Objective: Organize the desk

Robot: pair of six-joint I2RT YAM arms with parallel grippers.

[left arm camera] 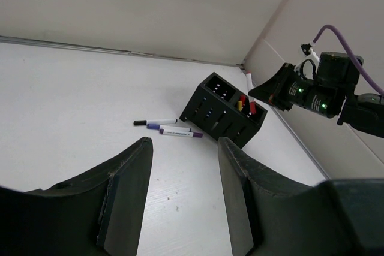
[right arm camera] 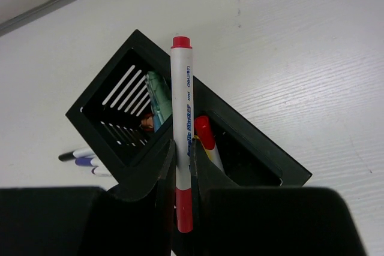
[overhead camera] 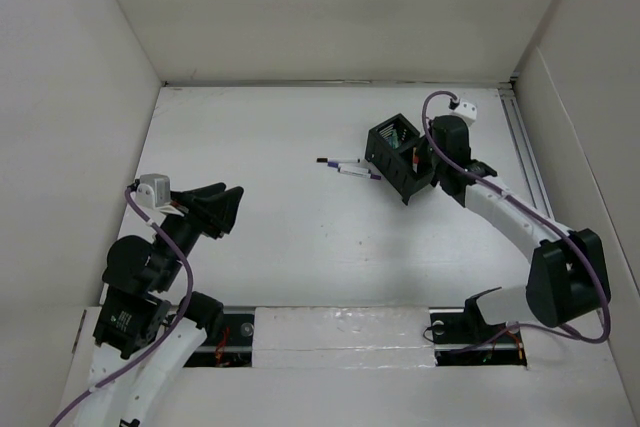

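Note:
A black mesh organizer [overhead camera: 400, 155] stands at the back right of the white desk [overhead camera: 270, 127]. My right gripper [right arm camera: 183, 148] hovers over it, shut on a white marker with red ends [right arm camera: 182, 88] that points down toward the compartments. Another red-capped marker [right arm camera: 205, 136] and a teal pen [right arm camera: 157, 97] stand inside the organizer [right arm camera: 258, 139]. Three loose markers [overhead camera: 345, 165], one black-capped and two purple-capped [left arm camera: 174, 129], lie on the desk just left of the organizer [left arm camera: 219, 115]. My left gripper [left arm camera: 185, 145] is open with nothing between its fingers, low at the near left [overhead camera: 215, 209], well away from the markers.
White walls close in the desk at the back and on both sides. A metal rail [overhead camera: 525, 147] runs along the right edge. The right arm [left arm camera: 324, 94] with its purple cable reaches over the organizer from the right.

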